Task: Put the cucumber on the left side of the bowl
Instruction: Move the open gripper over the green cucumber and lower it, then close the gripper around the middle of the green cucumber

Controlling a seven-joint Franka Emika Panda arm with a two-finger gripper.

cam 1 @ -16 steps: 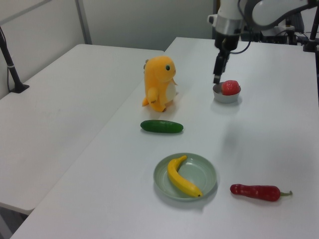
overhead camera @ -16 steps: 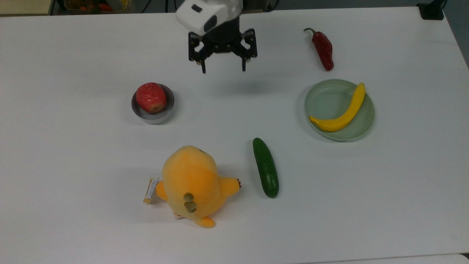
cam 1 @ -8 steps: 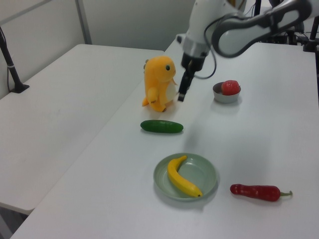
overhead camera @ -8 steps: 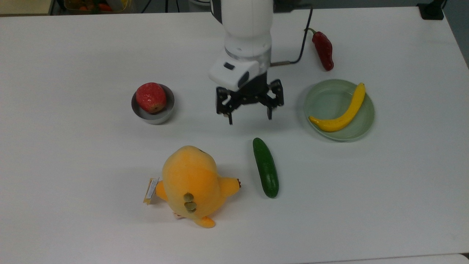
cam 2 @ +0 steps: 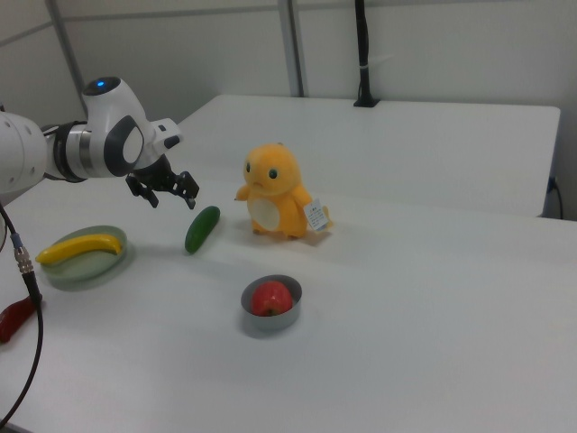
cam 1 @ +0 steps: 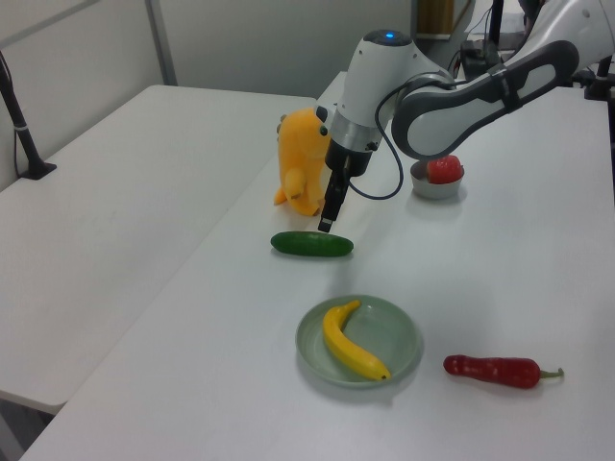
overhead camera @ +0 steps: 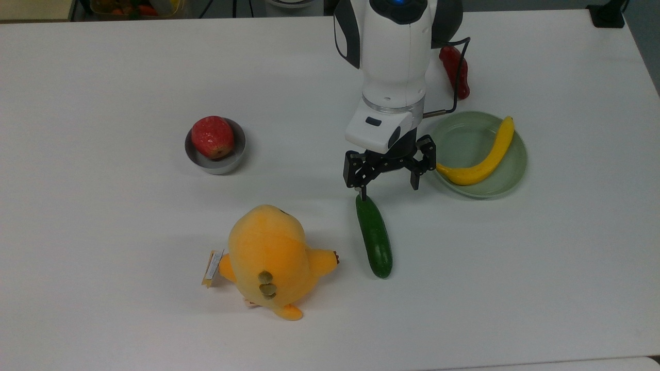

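Over cucumber's [overhead camera: 374, 236] far end now: gripper [overhead camera: 388, 188] has moved in from mid-counter [overhead camera: 103, 232], fingers apart, cucumber unmoved

The dark green cucumber [overhead camera: 374, 237] lies flat, well apart from the grey bowl [overhead camera: 215, 157] holding a red fruit.

table: white top [overhead camera: 103, 77], matte, evenly lit
second table: white [cam 1: 115, 182], butted at 9 o'clock in the left view
wall: plain pale panels [cam 2: 433, 45], grey upright seams
post: black clamp pole [cam 2: 362, 54] at 12 o'clock in the right view
floor: dark strip [overhead camera: 515, 4], 12 o'clock, top view
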